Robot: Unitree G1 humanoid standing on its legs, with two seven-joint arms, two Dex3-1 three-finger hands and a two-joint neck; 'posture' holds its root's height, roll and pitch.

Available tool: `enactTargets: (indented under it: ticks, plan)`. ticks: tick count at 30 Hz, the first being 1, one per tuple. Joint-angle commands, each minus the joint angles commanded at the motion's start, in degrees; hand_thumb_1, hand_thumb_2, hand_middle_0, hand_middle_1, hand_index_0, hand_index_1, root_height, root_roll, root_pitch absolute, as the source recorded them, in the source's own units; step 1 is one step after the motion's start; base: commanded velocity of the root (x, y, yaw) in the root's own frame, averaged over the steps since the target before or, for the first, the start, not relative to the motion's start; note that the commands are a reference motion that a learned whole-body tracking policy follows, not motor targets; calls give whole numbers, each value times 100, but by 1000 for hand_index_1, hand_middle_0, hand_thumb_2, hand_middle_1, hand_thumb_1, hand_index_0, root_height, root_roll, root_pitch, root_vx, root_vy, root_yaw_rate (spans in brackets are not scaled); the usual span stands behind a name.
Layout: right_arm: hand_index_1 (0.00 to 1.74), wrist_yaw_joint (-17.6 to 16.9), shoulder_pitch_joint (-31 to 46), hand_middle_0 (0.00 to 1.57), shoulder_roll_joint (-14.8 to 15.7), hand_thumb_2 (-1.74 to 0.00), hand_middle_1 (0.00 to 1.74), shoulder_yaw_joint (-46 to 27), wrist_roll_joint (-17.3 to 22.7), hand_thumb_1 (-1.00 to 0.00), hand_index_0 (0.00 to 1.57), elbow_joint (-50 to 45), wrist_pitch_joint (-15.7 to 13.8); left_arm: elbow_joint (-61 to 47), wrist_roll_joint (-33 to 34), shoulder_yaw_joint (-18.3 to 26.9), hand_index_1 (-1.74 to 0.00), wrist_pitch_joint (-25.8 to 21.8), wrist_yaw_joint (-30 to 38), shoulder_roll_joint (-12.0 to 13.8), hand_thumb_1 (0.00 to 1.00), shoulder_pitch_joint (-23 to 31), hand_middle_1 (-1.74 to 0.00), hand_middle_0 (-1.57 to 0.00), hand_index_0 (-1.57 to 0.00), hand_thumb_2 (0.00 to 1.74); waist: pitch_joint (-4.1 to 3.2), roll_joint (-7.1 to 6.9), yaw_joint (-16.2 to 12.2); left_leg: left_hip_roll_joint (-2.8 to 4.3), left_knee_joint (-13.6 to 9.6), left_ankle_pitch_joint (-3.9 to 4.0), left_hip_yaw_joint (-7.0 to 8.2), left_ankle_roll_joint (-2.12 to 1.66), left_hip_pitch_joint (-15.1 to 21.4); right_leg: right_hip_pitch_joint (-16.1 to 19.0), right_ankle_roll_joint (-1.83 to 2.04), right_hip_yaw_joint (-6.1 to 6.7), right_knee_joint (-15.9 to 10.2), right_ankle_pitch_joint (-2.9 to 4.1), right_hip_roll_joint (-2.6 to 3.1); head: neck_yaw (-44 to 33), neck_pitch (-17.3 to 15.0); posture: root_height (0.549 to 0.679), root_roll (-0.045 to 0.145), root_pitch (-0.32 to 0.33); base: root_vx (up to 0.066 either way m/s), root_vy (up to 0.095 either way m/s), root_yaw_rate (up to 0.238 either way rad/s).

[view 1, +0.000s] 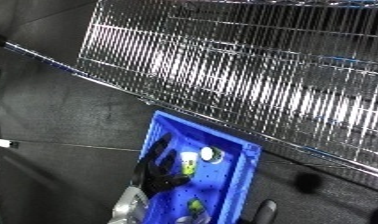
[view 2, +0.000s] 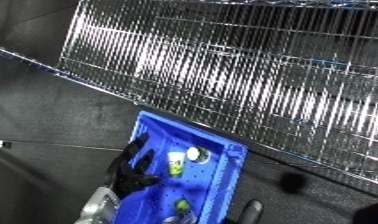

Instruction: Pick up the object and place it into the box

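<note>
In the left eye view, a blue plastic bin with a perforated floor (view 1: 228, 192) sits tilted on dark grey flooring (view 1: 70, 125), just below a large silver wire-mesh rack (view 1: 248, 70) that fills the upper part of the picture. The robot's left hand (view 1: 159, 167), black, reaches into the bin from its left wall, its white and silver forearm (view 1: 128, 207) coming up from the lower edge. The fingers curl beside a small white and yellow-green object (view 1: 189, 162) on the bin floor; whether they pinch it cannot be told. Just right of that object lies a round white and dark cap-like item (view 1: 209, 153). Nearer the bin's lower end rests a small green piece (view 1: 195, 205).

In the right eye view, the same bin (view 2: 219, 180) shows the hand (view 2: 132, 167) against its left wall, the white and yellow-green object (view 2: 177, 162) just beside the fingers. A dark rounded shape (view 2: 252, 209) stands right of the bin; whether it is the right hand cannot be told.
</note>
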Motion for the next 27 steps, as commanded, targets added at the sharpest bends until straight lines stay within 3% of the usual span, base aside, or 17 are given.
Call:
enactTargets:
  ticks: [5, 11, 16, 24, 27]
  plan:
    - [0, -127, -230, 0, -76, 0, 0, -17, -57, 0, 0, 0, 103, -293, 245, -321, 0, 217, -79, -139, 0, -65, 0, 0, 0, 0, 0, 117, -65, 9, 73, 2, 42, -1, -57, -108, 16, 52, 61, 59, 12, 761, -116, 650, 29, 58, -33, 10, -109]
    - [0, -187, -429, 0, -204, 0, 0, -28, -85, 0, 0, -41, 145, -505, 694, -705, 0, 366, 101, -211, 0, -149, 0, 0, 0, 0, 0, 224, -165, 40, 183, -16, 125, 4, -120, -216, 43, 119, 83, 160, 20, 1737, -2, 649, 29, 58, -22, -1, -90]
    - [0, -216, -480, 0, -303, 0, 0, -51, -124, 0, 0, -132, 117, -717, 833, -929, 0, 411, 198, -259, 0, -66, 0, 0, 0, 0, 0, 330, -221, 70, 182, 13, 166, 10, -149, -312, 62, 168, 111, 229, 39, 2794, 269, 649, 28, 62, -19, -1, -76]
    - [0, -131, -451, 0, -571, 0, 0, -69, -393, 0, 0, -519, 41, -1128, 1047, -1202, 0, 364, 424, -363, 0, 176, 0, 0, 0, 0, 0, 545, -340, 71, 110, 81, 184, 11, -153, -456, 75, 202, 240, 252, 8, 3633, 1051, 647, 30, 67, -8, 44, -116]
    - [0, -159, -423, 0, -707, 0, 0, -18, -586, 0, 0, -899, -216, -1343, 1132, -1296, 0, 393, 575, -355, 0, 287, 0, 0, 0, 0, 0, 581, -393, 80, 99, 92, 202, 1, -164, -505, 76, 218, 272, 257, 5, 3886, 1214, 646, 32, 70, -22, 27, -155]
